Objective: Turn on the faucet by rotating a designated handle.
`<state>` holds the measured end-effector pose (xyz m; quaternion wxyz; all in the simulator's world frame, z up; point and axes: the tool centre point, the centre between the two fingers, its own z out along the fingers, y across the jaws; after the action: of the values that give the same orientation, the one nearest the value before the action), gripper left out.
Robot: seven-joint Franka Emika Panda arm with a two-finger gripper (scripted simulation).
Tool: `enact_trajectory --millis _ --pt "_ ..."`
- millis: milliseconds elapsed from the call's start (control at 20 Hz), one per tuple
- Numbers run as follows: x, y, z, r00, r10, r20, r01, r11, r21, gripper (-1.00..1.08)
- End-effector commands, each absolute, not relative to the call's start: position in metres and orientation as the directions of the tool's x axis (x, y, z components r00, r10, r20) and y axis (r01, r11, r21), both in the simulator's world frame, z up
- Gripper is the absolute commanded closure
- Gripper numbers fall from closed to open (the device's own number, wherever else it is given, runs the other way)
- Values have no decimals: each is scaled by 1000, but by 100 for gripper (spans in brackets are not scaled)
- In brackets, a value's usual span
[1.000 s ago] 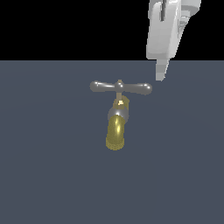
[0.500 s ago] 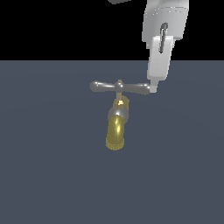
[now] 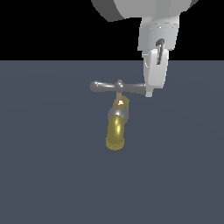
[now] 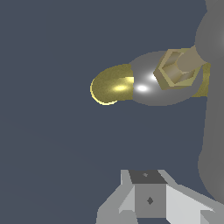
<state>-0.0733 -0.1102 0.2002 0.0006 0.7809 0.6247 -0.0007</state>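
My fingers point(image 3: 149, 92) have come down over the last second: from well above the crossbar and off its end, to alongside it, and now the tip sits against the end of the handle point(image 3: 119, 87) on the exterior view's right. In the exterior view they read as one closed white-grey block with no visible gap, but the wrist view shows only the base of the fingers point(image 4: 148, 199), so I cannot tell for certain whether they are clenched or parted; nothing is grasped. From the tip, the handle runs toward 9 o'clock, level, with only its left bulbous end showing clearly. The bar looks unturned; it lies as it did a second ago. Below its centre, toward 6 o'clock, the brass stem drops into the grey collar, and the faucet point(image 3: 116, 130) spout curves down to its ribbed mouth over the dark worktop point(image 3: 43, 166). Judgement: approach finished, contact just made or about to be; the sideways push on that bar end is the step in hand. Risk: tip slipping off the rounded end.
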Motion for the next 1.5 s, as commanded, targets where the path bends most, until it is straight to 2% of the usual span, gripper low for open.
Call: enact_trajectory --millis 0,400,1450 --pt "-71 -110 198 207 978 -1 978 -207 0 108" --pt "-70 -109 197 202 979 0 979 -202 0 108" --pt "-15 -128 197 201 980 0 980 -201 0 108"
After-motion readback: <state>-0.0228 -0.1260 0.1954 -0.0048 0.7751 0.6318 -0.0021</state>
